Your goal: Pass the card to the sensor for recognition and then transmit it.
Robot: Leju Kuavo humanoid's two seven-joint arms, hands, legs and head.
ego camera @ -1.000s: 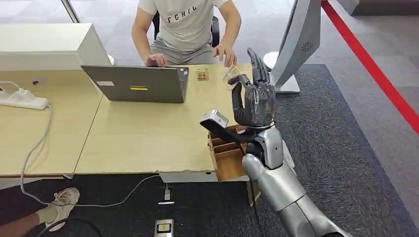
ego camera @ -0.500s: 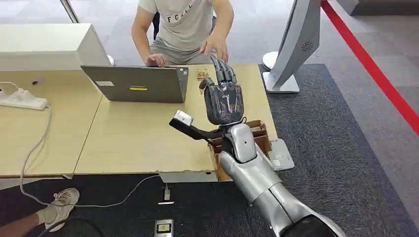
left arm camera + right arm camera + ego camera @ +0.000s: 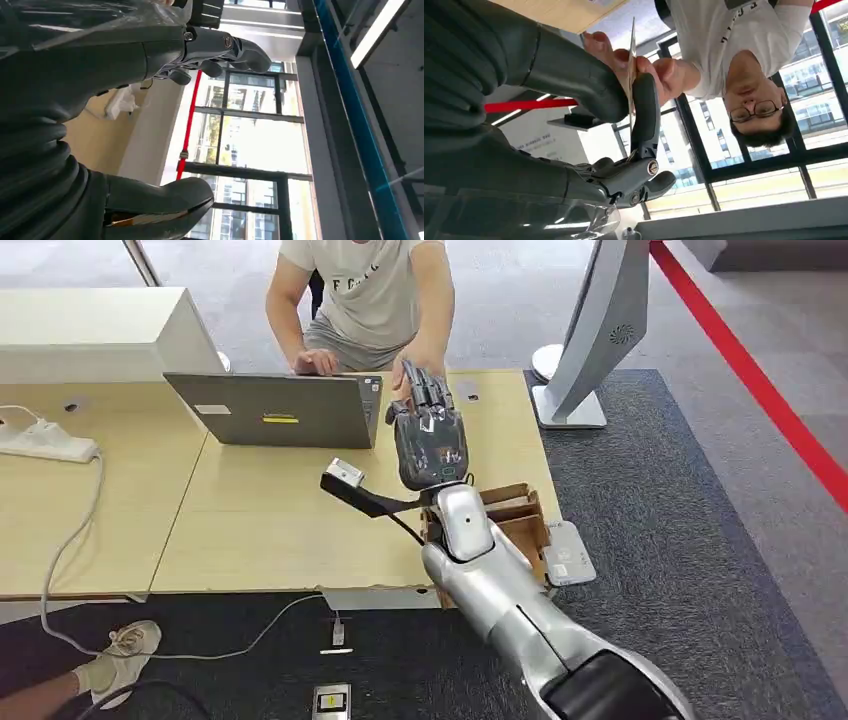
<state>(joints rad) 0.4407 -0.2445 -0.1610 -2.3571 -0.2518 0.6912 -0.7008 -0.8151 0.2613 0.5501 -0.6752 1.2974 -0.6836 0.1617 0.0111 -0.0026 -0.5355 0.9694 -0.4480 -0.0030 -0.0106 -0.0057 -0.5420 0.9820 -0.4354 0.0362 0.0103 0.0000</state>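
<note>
My right hand [image 3: 428, 438] is raised over the far side of the table, in front of the seated person [image 3: 370, 290]. In the right wrist view it pinches a thin pale card [image 3: 631, 47], seen edge-on, between its thumb [image 3: 574, 75] and a dark finger [image 3: 645, 110]. The person's hand [image 3: 664, 75] grips the same card from the other side; that hand [image 3: 412, 368] meets my fingertips in the head view. A white sensor pad [image 3: 566, 554] lies by the table's right edge, behind my arm. My left hand [image 3: 150, 115] has thumb and fingers apart, holding nothing.
An open laptop [image 3: 280, 410] stands at the table's far left-centre. A wooden compartment box [image 3: 505, 512] sits at the near right corner under my forearm. A tall grey kiosk stand [image 3: 600, 330] is right of the table. A power strip [image 3: 45, 443] and cable lie left.
My right arm has swung left and forward from above the wooden box toward the person. The person's hand has come down to meet it and taken hold of the card.
</note>
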